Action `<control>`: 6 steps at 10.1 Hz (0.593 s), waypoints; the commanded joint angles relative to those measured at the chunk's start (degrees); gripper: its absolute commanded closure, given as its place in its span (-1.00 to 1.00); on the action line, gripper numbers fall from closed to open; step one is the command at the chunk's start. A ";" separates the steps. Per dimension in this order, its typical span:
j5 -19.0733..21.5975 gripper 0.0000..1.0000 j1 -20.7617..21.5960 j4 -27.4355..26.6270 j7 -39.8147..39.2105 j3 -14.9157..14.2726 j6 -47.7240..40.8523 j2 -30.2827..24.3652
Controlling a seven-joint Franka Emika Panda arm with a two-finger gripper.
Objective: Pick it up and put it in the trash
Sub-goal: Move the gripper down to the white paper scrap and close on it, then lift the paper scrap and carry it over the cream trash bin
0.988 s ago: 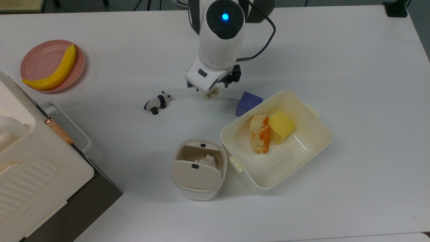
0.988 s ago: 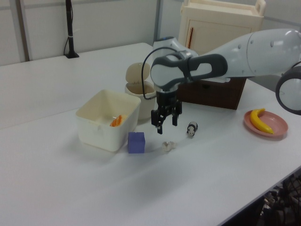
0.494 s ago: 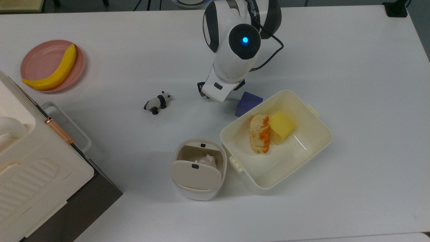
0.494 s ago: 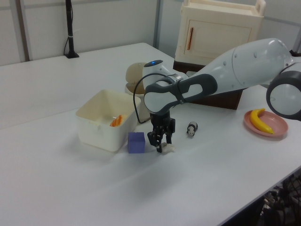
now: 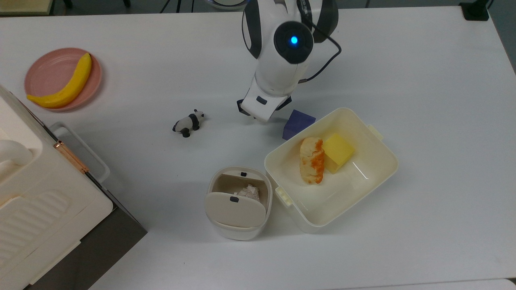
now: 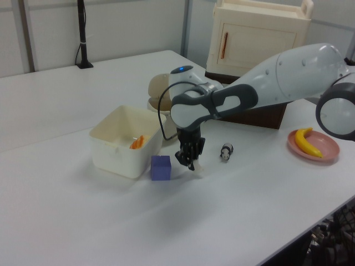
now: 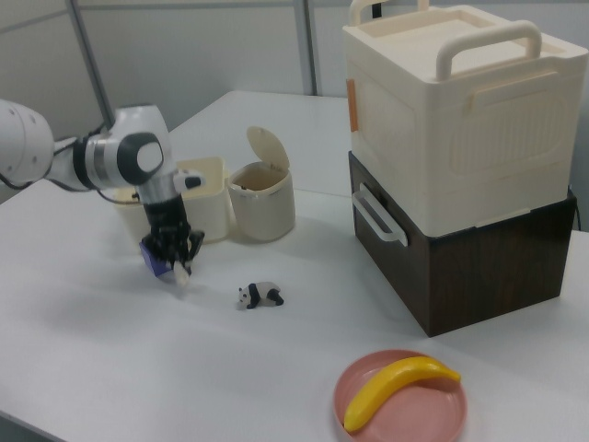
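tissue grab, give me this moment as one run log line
phase: grasp | gripper: shut on tissue, just off table | bin: lid open, paper inside | panda: untouched

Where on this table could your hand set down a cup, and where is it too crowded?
Free: the table on the top view's right, beyond the tub, and the strip below the bin. Crowded: the centre, where the gripper, purple cube, panda, bin and tub cluster.

Banana (image 5: 64, 83) on pink plate (image 5: 47, 73) — panda (image 5: 188, 123) apart
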 commanded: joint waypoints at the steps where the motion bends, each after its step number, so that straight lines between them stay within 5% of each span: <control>1: 1.47 1.00 -1.51 8.19 0.15 -1.01 0.71 -4.00; 4: 1.66 1.00 -6.08 15.26 2.86 -1.02 5.94 -2.42; 6: -0.70 1.00 -6.27 15.36 12.59 -1.19 15.52 -0.23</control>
